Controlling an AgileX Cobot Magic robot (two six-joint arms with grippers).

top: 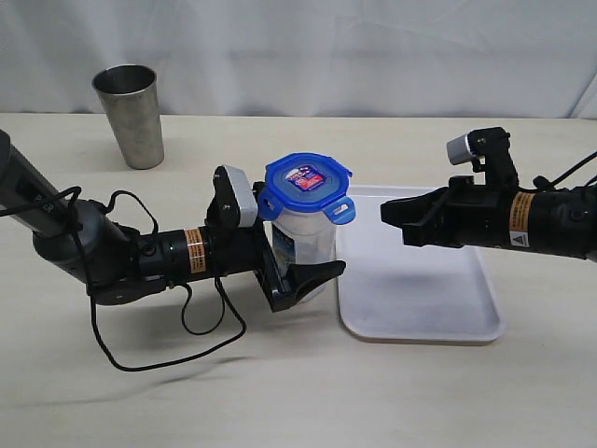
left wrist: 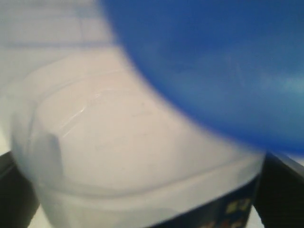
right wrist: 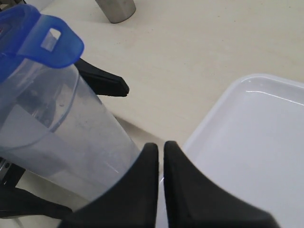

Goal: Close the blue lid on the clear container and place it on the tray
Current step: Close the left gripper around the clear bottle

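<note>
Start at your left gripper (top: 315,264): its fingers (top: 317,277) are spread wide, one on each side of the clear container (top: 303,238), low on the body. In the left wrist view both dark fingers sit right at the walls, but I can't tell if they actually press. My read is you've bracketed it there so the canister can't slide or tip when something pushes on top.

Your right gripper (top: 386,213) has its fingers (right wrist: 142,190) pressed together with nothing between them. It hangs above the tray (top: 420,299) with the tip aimed at the container's upper part, near but not touching. Shut like that it makes a decent blunt poker for the flaps, which I'd guess is the point.

The blue lid (top: 306,179) sits on the container's mouth, but the flap facing the right arm sticks out instead of lying flat, so I'd call it not yet locked. The container stands on the table (top: 280,392) just beside the tray's edge, not on it. The steel cup (top: 131,114) is well apart at the back.
</note>
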